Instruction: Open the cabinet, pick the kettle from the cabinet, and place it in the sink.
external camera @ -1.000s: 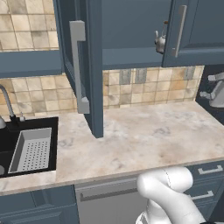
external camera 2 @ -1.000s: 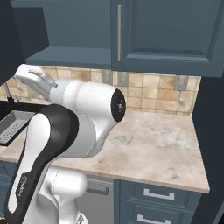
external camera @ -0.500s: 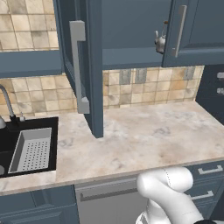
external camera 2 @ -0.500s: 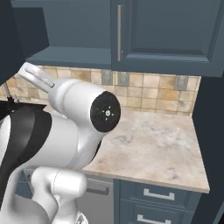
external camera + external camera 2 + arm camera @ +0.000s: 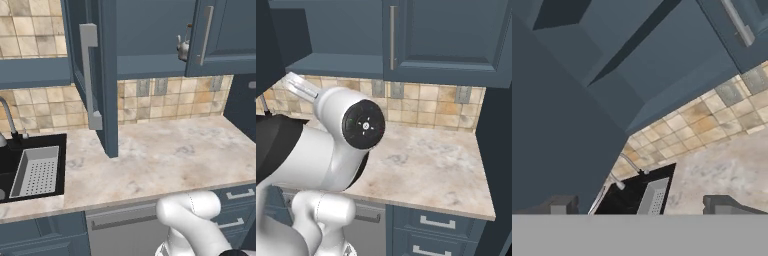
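The cabinet (image 5: 107, 75) is a dark blue-grey wall unit; its left door stands swung out over the counter, long grey handle facing me. Inside, the small silver kettle (image 5: 183, 47) sits on the shelf, half hidden behind the edge of the right door. The black sink (image 5: 10, 172) lies at the far left with its curved tap (image 5: 7, 117). In the hand view my gripper (image 5: 642, 207) is open, its two dark fingertips (image 5: 559, 205) wide apart with nothing between them. That view looks along the cabinet's underside (image 5: 572, 115) toward the sink (image 5: 624, 197).
A grey perforated basket (image 5: 37, 170) rests in the sink. The marble counter (image 5: 165, 155) runs right to a tall dark unit. Blue drawers (image 5: 436, 222) and a grey appliance front (image 5: 125, 225) sit below. My bulky white arm (image 5: 351, 135) blocks the left of the right base view.
A white part of my arm has slid out past the right edge of the left base view. In the right base view the big round joint has swung left. Cabinet and kettle have not moved.
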